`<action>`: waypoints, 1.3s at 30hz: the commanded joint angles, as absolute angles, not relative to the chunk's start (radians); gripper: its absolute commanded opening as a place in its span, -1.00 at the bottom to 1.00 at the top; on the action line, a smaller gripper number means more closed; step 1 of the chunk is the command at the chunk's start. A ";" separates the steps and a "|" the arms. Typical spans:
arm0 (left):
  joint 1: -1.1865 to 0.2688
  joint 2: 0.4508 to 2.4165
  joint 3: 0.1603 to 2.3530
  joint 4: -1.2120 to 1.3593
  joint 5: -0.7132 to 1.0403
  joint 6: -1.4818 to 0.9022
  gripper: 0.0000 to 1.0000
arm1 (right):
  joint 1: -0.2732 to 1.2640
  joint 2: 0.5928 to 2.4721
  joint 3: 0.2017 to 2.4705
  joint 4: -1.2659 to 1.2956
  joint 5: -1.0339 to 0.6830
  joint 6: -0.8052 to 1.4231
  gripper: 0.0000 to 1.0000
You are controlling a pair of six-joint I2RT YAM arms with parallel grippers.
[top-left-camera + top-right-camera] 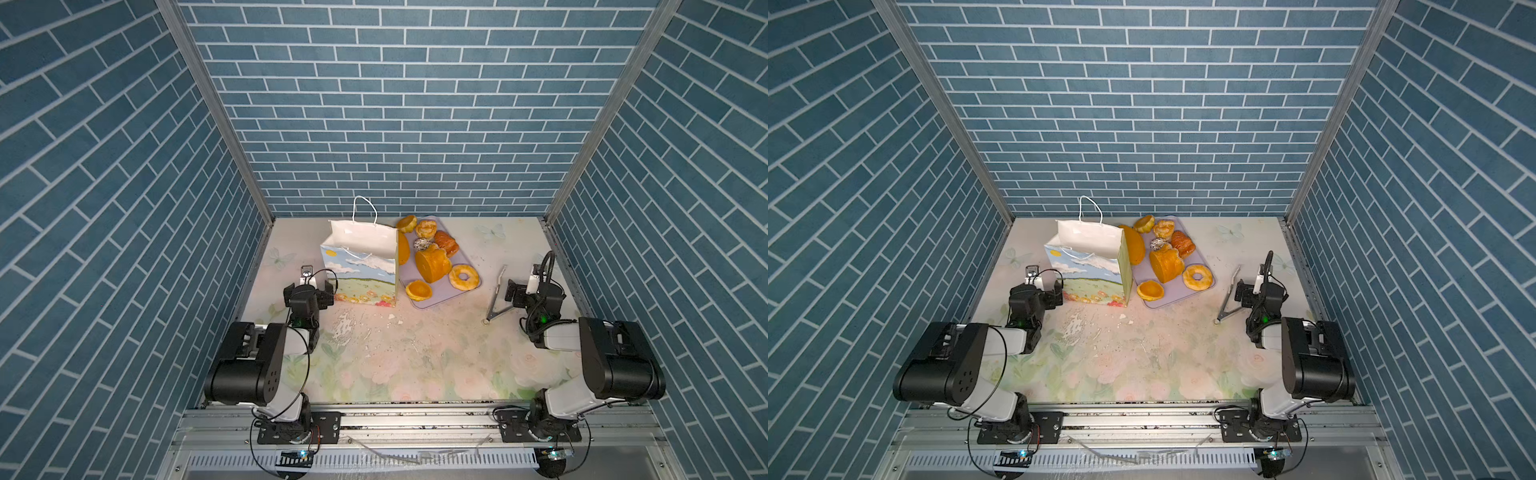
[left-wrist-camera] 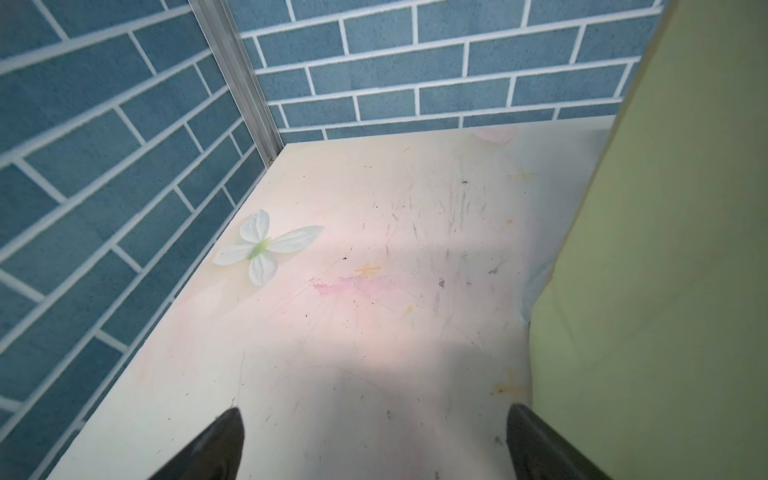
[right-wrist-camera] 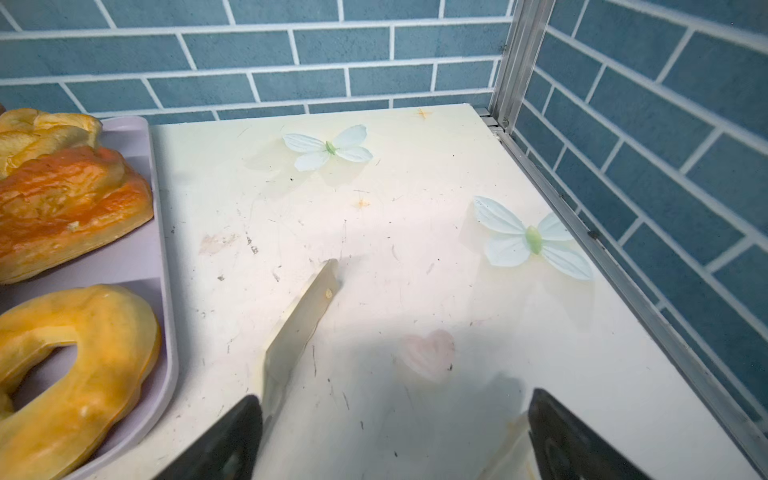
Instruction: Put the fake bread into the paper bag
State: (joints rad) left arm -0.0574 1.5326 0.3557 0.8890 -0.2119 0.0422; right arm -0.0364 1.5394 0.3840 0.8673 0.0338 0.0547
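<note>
eight orange to golden-brown toy breads [image 1: 426,228] lie on or against the flat lavender rectangular tray [image 1: 439,296], which sits askew near the back edge of the floral-printed table [image 1: 415,365], a little right of middle. on it i make out a thick cylinder loaf [image 1: 433,266], a ring doughnut [image 1: 464,277] by the near right corner, a small round bun [image 1: 418,289] at the near left corner, a croissant [image 1: 446,243] and a speckled ball [image 1: 421,244]. a long oval loaf [image 1: 1133,245] lies at the tray's left edge, close against the bag.

the tall paper bag with painted sky-and-meadow faces [image 1: 361,270] stands upright just left of the tray, mouth open. from above only its white lining shows inside.

the left gripper [image 2: 375,407] hovers low beside the bag's pale yellow-green narrow side, jaws spread wide and holding nothing. the right gripper [image 3: 395,394] is near the table's right edge, jaws likewise spread wide. the slim metal tongs with white tips [image 1: 496,293] lie splayed on the table beneath it. i cannot tell whether it touches them.
</note>
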 commanded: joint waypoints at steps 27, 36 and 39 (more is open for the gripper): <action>-0.054 1.529 0.371 0.897 -0.201 0.045 0.99 | -0.041 1.544 0.391 0.874 0.038 0.054 0.96; -0.034 1.341 0.419 0.638 -0.214 0.006 0.99 | -0.039 1.323 0.319 0.832 0.048 0.048 0.89; -0.001 1.191 0.503 0.332 -0.194 -0.090 0.99 | -0.037 1.182 0.362 0.638 0.029 0.043 0.88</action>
State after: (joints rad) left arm -0.0292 1.3006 0.4191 0.6205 -0.2031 -0.0040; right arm -0.0376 1.2945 0.3222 0.7742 0.0303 0.0521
